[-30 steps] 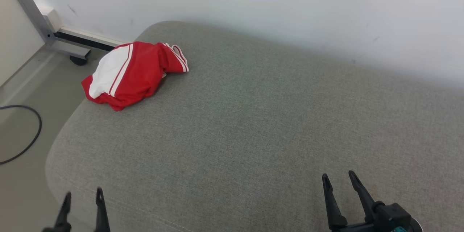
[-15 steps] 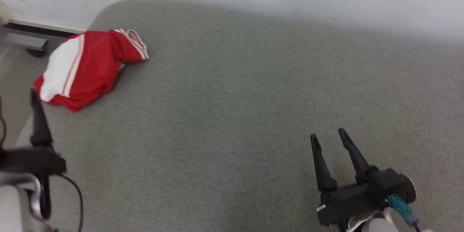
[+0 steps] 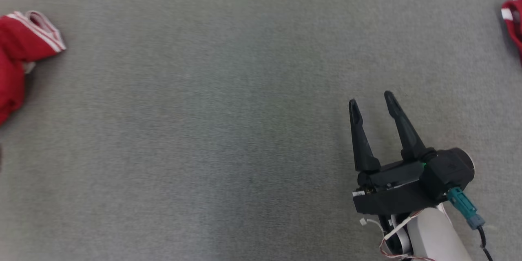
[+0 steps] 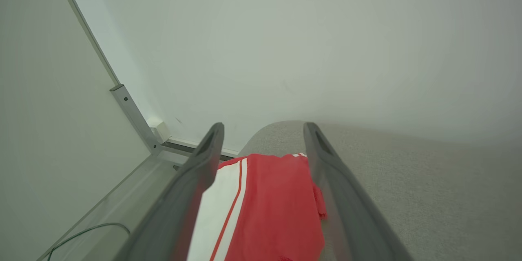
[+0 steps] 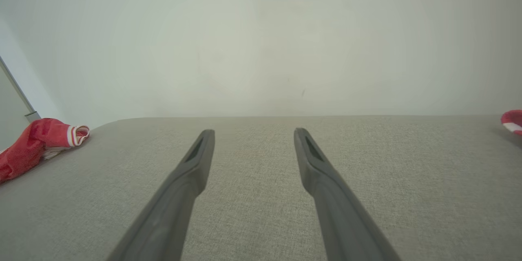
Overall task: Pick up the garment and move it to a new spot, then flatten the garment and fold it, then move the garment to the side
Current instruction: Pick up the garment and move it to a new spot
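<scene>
Red-and-white crumpled garment [image 4: 269, 200] on grey woven cushion [image 3: 204, 130]; left fingers [image 4: 195, 179] spread open facing garment; right fingers [image 3: 361, 142] spread, empty, well apart from garment.

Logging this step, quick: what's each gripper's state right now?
Left gripper: open, holding nothing; garment lies ahead of it.
Right gripper: open, empty, above the cushion.

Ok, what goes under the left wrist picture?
Open left gripper pointing at the red-and-white garment on a grey cushion.
</scene>
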